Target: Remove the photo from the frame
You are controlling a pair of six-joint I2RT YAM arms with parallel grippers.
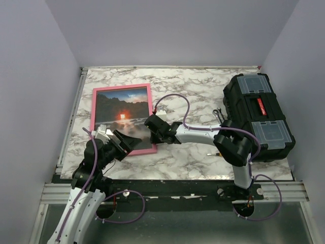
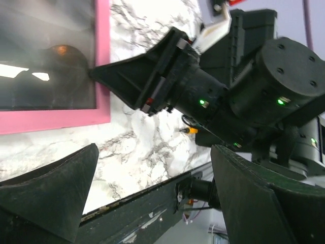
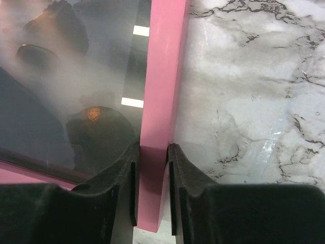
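Note:
The pink frame (image 1: 93,109) lies face up on the marble table, left of centre, with the sunset photo (image 1: 123,109) behind its glass. My right gripper (image 1: 151,123) is shut on the frame's right bar near the lower right corner. In the right wrist view the fingers (image 3: 122,173) press both sides of the pink bar (image 3: 162,76), with the photo (image 3: 76,76) to the left. My left gripper (image 1: 127,142) is open and empty over the frame's lower right corner. The left wrist view shows the frame (image 2: 103,51) and the right gripper (image 2: 96,73) ahead of the left gripper (image 2: 155,183).
A black toolbox (image 1: 258,117) stands at the right of the table. A small orange-tipped tool (image 2: 189,130) lies on the marble near the right arm. The table's near edge (image 2: 132,195) runs just under my left gripper. Walls close in on three sides.

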